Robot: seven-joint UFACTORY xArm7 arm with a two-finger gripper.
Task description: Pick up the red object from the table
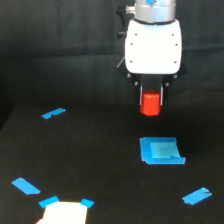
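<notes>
**Red block held in the pincer above the worktop**

The worktop (100,165) is the largest thing in the exterior view: a flat matte black surface filling the lower part of the picture, below and all around the pincer. Behind it hangs a dark backdrop (55,45).

Next in size is the arm's white housing (153,46), upright at the top of the view, directly above the pincer, with a grey collar at its upper end.

Below the pincer, slightly toward the exterior view's right, a blue square patch (161,151) lies flat on the worktop, apart from the block.

At the bottom edge, far below the pincer and toward the exterior view's left, sits a bright white patch (64,213) with blue tape at its upper corners; what it is cannot be told.

The pincer (150,99) points straight down from the housing. Its dark fingers stand narrow, one at each side of the red object (150,104), and are closed on it. The small red-orange block hangs between them, clear of the worktop.

Smallest are the loose blue tape pieces: one (53,113) off to the exterior view's left of the pincer, at about its level in the picture, one (26,185) low on that same side, and one (197,196) low toward the exterior view's right.
</notes>
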